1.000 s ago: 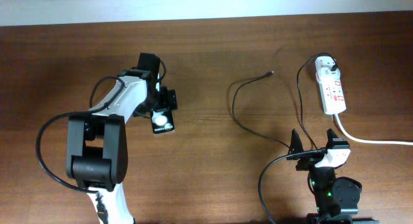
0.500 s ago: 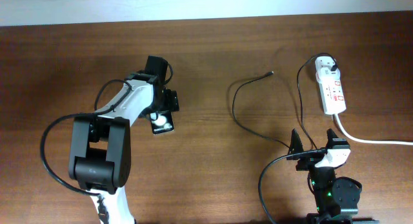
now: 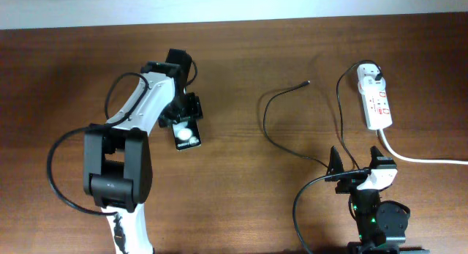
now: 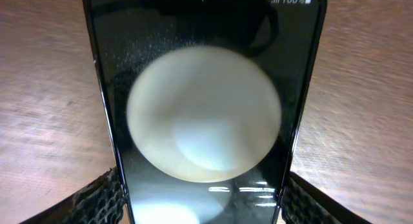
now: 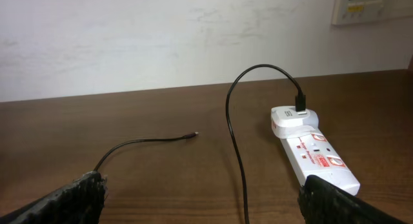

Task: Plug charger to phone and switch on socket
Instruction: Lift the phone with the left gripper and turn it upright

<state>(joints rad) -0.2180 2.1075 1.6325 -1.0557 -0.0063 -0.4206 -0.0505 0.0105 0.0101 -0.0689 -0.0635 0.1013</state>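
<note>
One phone [image 3: 186, 135] lengthwise between left fingers [image 4: 100, 197], status-bar end outward.

Even, fairly bright light falls on the table [image 3: 241, 56] in the overhead view, which is fairly sharp except around the moving left gripper and phone, the wood darker toward the left edge and a small round white glare on the phone [image 3: 186, 134]. In the left wrist view a glare fills the middle as a large blurred creamy disc on the glossy screen, and the wood at both sides is smeared. The right wrist view is clear, its pale wall [image 5: 129, 37] bright, only the fingers [image 5: 74, 198] in the lower corners out of focus.
</note>
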